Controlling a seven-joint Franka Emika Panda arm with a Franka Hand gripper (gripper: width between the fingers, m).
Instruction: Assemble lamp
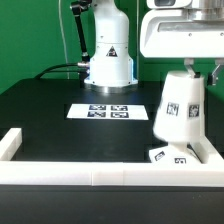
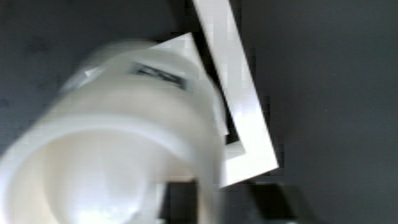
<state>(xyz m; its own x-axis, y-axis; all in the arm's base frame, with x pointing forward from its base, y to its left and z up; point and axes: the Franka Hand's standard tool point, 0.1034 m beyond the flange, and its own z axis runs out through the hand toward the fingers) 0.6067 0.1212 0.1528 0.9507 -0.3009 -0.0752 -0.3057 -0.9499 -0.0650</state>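
Note:
The white tapered lamp shade (image 1: 180,106) stands upright with markers on its side, at the exterior view's right. My gripper (image 1: 190,68) comes down from above and is opening at its upper rim. In the wrist view I look down into the shade (image 2: 98,140); my gripper (image 2: 222,200) has one black finger (image 2: 180,200) inside the shade and the other outside it. The flat square lamp base (image 1: 168,155) lies right under the shade, near the front right corner. I cannot tell whether they touch. The bulb piece is hidden.
A white rail (image 1: 100,174) runs along the table's front, and another (image 1: 208,150) along the right side, close to the shade; that rail also shows in the wrist view (image 2: 231,80). The marker board (image 1: 100,110) lies mid-table. The arm's base (image 1: 108,55) stands behind.

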